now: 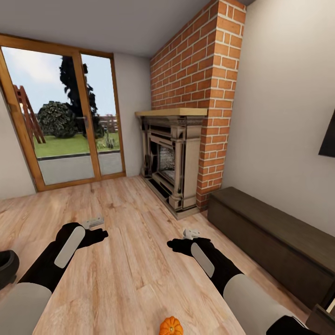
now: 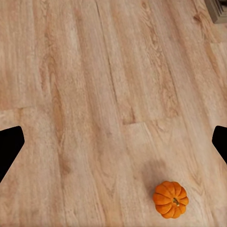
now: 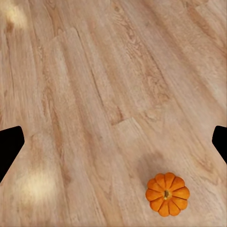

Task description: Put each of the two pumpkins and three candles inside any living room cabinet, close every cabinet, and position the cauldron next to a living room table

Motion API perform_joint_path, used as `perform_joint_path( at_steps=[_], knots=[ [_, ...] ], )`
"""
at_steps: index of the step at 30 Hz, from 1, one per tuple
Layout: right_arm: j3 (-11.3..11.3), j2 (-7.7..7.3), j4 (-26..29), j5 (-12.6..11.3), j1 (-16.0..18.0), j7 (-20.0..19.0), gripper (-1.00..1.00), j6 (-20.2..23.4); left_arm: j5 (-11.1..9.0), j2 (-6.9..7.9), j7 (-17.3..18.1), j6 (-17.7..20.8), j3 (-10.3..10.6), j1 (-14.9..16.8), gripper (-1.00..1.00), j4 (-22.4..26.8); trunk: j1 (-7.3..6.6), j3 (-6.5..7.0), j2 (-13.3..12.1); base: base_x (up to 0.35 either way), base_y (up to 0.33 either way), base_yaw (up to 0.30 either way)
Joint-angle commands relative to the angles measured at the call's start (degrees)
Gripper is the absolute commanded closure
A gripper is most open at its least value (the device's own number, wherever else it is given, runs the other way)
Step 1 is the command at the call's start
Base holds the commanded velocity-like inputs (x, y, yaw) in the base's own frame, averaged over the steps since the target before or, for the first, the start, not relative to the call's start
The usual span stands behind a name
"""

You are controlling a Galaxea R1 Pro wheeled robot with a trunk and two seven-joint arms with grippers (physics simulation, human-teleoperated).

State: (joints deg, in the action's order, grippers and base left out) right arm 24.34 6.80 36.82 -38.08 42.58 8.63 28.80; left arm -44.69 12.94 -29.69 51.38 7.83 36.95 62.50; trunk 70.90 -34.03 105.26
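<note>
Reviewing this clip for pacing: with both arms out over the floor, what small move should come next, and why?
Probably lower one arm toward the pumpkin. It sits on the bare floor near the robot's base, both grippers, left and right, look open and empty, and the cabinet waits closed at right.

Both arms reach forward, left gripper and right gripper fingers spread, holding nothing.

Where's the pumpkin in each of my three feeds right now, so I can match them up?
Head view: pumpkin on the floor at the bottom edge, between the two arms.
Left wrist view: pumpkin in the lower right corner.
Right wrist view: pumpkin in the lower right.
Shared landmark: the light wood plank floor under it in all three.
</note>
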Motion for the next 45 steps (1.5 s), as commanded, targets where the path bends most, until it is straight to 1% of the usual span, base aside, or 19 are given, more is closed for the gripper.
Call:
perform_joint_path(
  at_steps=[1,6,9,14,16,20,22,23,24,28,36,38,40,41,45],
  knots=[
    [0.24,-0.03,0.09,-0.6,0.05,0.57,-1.0,0.11,-0.59,0.06,-0.58,0.04,0.17,0.05,-1.0,0.06,0.22,-0.25,0.45,0.0,0.0,0.0],
    [0.23,-0.05,0.09,-0.59,0.05,0.63,-1.0,-0.11,-0.58,0.06,-0.56,0.04,0.17,0.05,-1.0,0.07,1.32,-1.15,2.46,0.0,0.0,0.0],
    [0.18,-0.08,0.09,-0.73,0.05,0.59,-1.0,-2.01,-0.58,0.06,-0.55,0.04,0.17,0.05,-1.0,0.08,1.98,-1.69,3.66,0.0,0.0,0.0],
    [-0.38,-0.11,0.07,-1.59,0.02,0.1,-1.0,-3.08,-0.64,0.06,-0.55,0.04,0.11,0.05,-1.0,0.08,3.08,-2.58,5.66,0.0,0.0,0.0],
    [-0.41,-0.08,0.21,-1.83,-0.05,-0.7,-1.0,-3.44,-0.61,0.06,-0.55,0.04,0.13,0.05,-1.0,0.08,3.52,-2.94,6.47,0.0,0.0,0.0],
    [-0.69,-0.13,0.47,-1.9,-0.21,-4.37,-1.0,-3.69,-0.64,0.06,-0.55,0.04,0.16,0.05,-1.0,0.08,4.39,-3.66,8.07,0.0,0.0,0.0],
    [-1.31,-0.16,0.56,-1.92,-0.28,-5.34,-1.0,-3.97,-0.63,0.06,-0.55,0.04,0.16,0.05,-1.0,0.08,4.83,-4.02,8.87,0.0,0.0,0.0],
    [-3.84,-0.16,0.61,-1.93,-0.39,-6.42,-1.0,-5.0,-0.64,0.06,-0.55,0.04,0.17,0.05,-1.0,0.08,5.05,-4.2,9.27,0.0,0.0,0.0],
    [-4.67,-0.15,0.62,-1.9,-0.42,-6.68,-1.0,-5.17,-0.65,0.06,-0.55,0.04,0.17,0.05,-1.0,0.08,5.27,-4.38,9.67,0.0,0.0,0.0],
    [-5.93,-0.21,0.67,-1.84,-0.46,-7.09,-1.0,-5.79,-0.65,0.06,-0.55,0.04,0.17,0.05,-1.0,0.08,6.15,-5.1,11.28,0.0,0.0,0.0],
    [-6.14,-0.21,0.79,-1.68,-0.48,-7.29,-1.0,-6.61,-0.66,0.06,-0.43,0.04,0.17,0.05,-1.0,0.08,7.91,-6.53,14.49,0.0,0.0,0.0],
    [-6.3,-0.24,0.77,-1.71,-0.48,-7.28,-1.0,-6.97,-0.66,0.08,-0.08,0.04,0.14,0.05,-1.0,0.08,8.35,-6.89,15.29,0.0,0.0,0.0],
    [-6.56,-0.22,0.68,-1.75,-0.48,-6.96,-1.0,-7.33,-0.67,0.19,1.0,0.04,0.01,0.05,-1.0,0.08,8.79,-7.25,16.09,0.0,0.0,0.0],
    [-6.68,-0.22,0.63,-1.79,-0.48,-6.71,-1.0,-7.33,-0.67,0.27,2.22,0.04,-0.06,0.05,-1.0,0.08,9.01,-7.43,16.49,0.0,0.0,0.0],
    [-6.99,-0.16,0.23,-1.86,-0.48,-6.22,-1.0,-7.26,-0.63,0.36,5.04,0.04,-0.13,0.05,-1.0,0.17,9.89,-8.15,18.1,0.0,0.0,0.0]
  ],
)
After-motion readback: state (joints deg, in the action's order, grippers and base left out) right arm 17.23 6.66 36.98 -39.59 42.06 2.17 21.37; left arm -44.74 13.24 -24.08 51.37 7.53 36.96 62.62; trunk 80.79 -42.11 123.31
